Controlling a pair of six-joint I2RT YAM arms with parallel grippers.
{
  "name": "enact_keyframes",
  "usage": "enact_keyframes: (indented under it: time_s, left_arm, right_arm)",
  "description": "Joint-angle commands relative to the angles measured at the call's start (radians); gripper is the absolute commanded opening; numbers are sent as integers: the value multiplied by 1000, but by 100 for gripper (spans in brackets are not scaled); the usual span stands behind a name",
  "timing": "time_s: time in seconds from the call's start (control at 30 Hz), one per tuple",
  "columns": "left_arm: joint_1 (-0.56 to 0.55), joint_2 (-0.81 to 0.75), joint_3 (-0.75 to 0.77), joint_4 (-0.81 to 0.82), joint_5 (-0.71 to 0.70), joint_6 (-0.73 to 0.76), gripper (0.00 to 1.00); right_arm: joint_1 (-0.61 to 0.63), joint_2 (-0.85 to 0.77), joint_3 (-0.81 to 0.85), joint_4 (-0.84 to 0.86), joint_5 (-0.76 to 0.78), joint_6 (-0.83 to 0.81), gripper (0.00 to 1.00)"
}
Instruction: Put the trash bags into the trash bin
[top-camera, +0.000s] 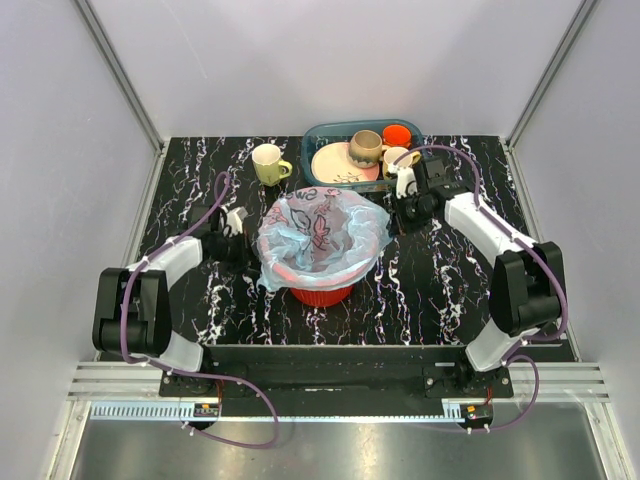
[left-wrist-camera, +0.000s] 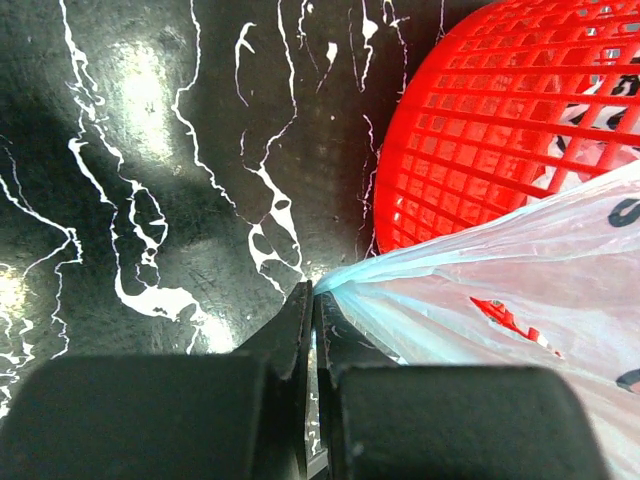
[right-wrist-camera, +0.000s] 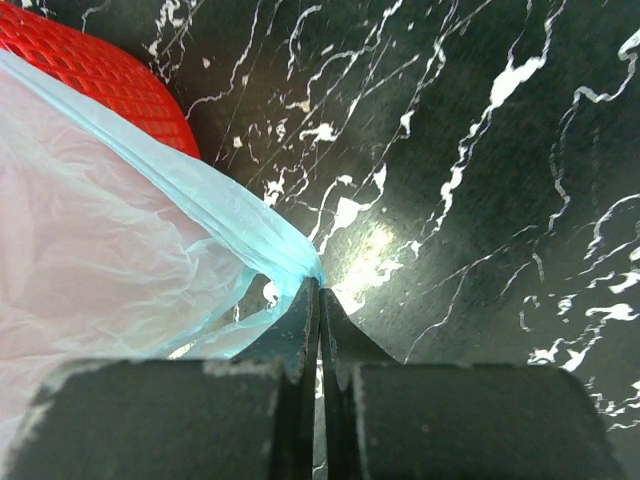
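Firmly, left pincer (left-wrist-camera: 312, 292) and right pincer (right-wrist-camera: 320, 287) pinch the bag (top-camera: 320, 232).

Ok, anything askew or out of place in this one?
Only the bag: it drapes loosely over the red basket, billowing wider than the rim, its sides pinched by the left gripper and right gripper. Nothing looks spilled or tipped.

Trash bin (top-camera: 322, 294): the trash bag (top-camera: 320, 235) is hiding its rim and most of its wall; ahead and right of the left gripper (left-wrist-camera: 312, 305), the picture's edges are cutting it off.
Pinched corners: they are disappearing between the closed fingertips of the left gripper and the right gripper (right-wrist-camera: 320, 298).
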Motion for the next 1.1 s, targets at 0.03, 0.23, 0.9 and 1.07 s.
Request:
enact_keyframes:
  time_s: [0.03, 0.23, 0.9, 1.07]
  left_arm:
    - [1, 29, 43, 5, -80, 34, 0]
    - [8, 91, 81, -14, -128, 55, 0]
    - [55, 5, 143, -78, 4, 263, 49]
    - [92, -182, 163, -165, 52, 333, 76]
  right_arm:
    - [2, 9, -33, 13, -16, 52, 0]
    - [2, 77, -38, 47, -16, 86, 0]
    - [-6, 11, -148, 42, -82, -11, 43]
    - [-12, -174, -141, -16, -56, -2, 88]
